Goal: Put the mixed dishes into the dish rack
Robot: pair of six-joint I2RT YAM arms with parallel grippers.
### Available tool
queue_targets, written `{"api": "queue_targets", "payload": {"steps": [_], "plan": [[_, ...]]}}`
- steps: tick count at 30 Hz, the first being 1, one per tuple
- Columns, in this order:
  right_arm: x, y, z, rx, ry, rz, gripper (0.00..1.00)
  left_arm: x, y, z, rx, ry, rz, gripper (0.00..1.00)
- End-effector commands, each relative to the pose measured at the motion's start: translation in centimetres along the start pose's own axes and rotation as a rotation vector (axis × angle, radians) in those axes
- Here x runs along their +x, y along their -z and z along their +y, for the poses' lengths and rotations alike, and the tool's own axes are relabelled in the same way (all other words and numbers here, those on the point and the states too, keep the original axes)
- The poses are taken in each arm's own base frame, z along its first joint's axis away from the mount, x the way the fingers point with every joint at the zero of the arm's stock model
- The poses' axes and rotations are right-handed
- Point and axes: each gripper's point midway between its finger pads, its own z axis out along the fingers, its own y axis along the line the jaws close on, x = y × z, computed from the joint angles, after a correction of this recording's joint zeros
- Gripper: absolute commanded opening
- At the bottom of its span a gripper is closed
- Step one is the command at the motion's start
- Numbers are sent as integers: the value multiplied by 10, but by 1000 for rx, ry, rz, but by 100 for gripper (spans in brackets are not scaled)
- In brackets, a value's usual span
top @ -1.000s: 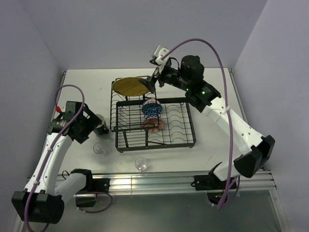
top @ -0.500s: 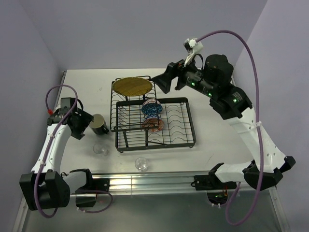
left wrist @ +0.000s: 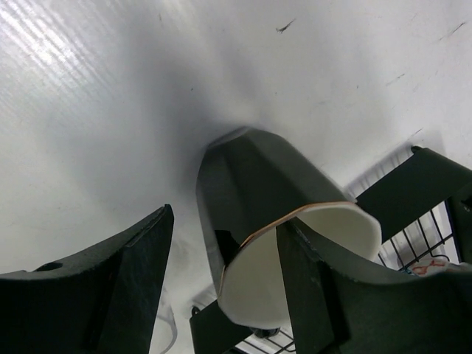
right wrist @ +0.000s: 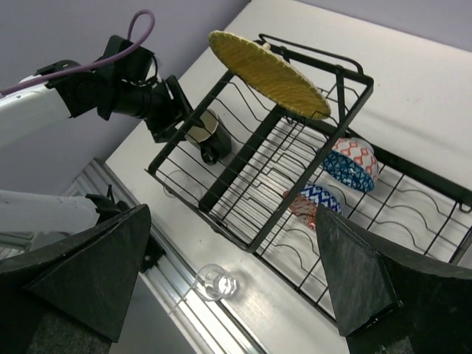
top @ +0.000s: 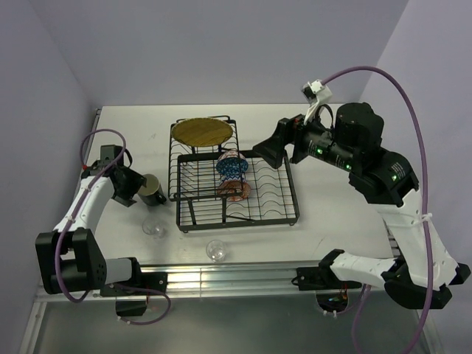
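The left hand (left wrist: 225, 221) is apart at the rim of the black mug (left wrist: 258, 169) on the desk (left wrist: 110, 88), ready to squeeze. The right hand (right wrist: 232, 214) hangs apart, empty, beside the dish rack (right wrist: 247, 156).

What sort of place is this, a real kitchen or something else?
Probably a robot test bench, not a kitchen: left arm and right arm bolted to a white table, plain lilac walls close around, a rack staged on it.

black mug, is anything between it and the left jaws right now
Nothing visible stands between them. The black mug sits with just one wall in the gap between the left arm's open jaws, on the table just left of the dish rack.
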Motion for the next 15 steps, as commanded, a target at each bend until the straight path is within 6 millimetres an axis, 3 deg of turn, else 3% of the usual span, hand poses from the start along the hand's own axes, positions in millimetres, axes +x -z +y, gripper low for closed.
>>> {"api": "queue_targets", "payload": {"steps": [1,11,14,15], "plan": [[4,6,-7,47,-37,17,100,-4,-5,-15,48,-4,-10,63],[7,16,-26,153,-3,14,100,0,-17,-16,25,-41,-3,64],[10,13,-26,148,-9,36,100,3,-20,-14,25,-48,3,60],[9,12,-26,149,-9,34,100,3,-21,-14,26,-48,4,54]]}}
